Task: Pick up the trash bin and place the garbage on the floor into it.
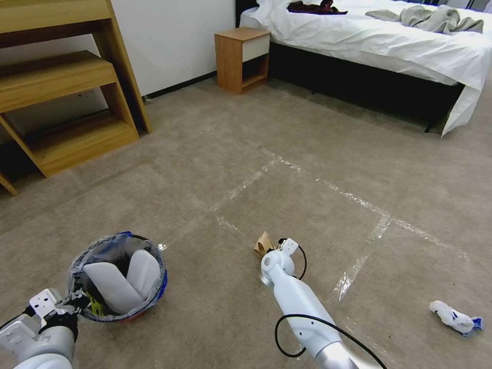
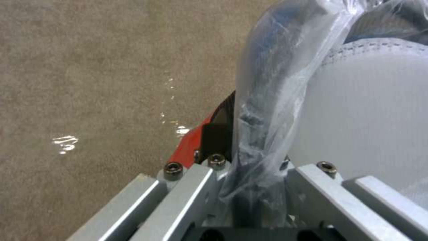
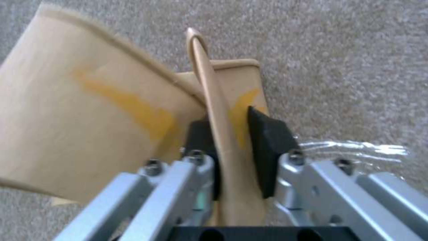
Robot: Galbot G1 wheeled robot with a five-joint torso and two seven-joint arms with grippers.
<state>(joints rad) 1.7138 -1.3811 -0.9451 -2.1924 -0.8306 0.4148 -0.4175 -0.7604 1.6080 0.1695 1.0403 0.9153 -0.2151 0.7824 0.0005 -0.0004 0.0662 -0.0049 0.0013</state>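
The left gripper point(image 2: 249, 187) is clamped on the near rim of the trash bin point(image 1: 119, 277), one of its fingers point(image 2: 214, 140) outside against the red wall and the other inside the plastic liner; the bin sits at the robot's front left, low over the floor point(image 1: 266, 154), and whether it rests on the carpet or hangs just above it cannot be told. Two white slippers point(image 1: 125, 282) stand upright inside the bin.

The right gripper point(image 3: 232, 150) is down at the carpet ahead of the robot, near a crossing of tape strips point(image 1: 353, 271); its fingers point(image 3: 267, 140) are closing on a folded edge of the tan paper bag point(image 3: 89, 113), the black pads on either side of the paper. The bag's lower edge appears to touch the carpet.

Step in hand, by judgement: collection of one item of garbage, the grasp on the bag being made and the lift not yet done. The next move calls for raising the bag clear of the carpet, carrying it leftward over the bin's open mouth, and releasing it above the slippers; the thin paper may slip or tear if pulled sharply.

A crumpled white and blue item point(image 1: 456, 318) lies on the carpet well apart to the right; it remains to be collected.
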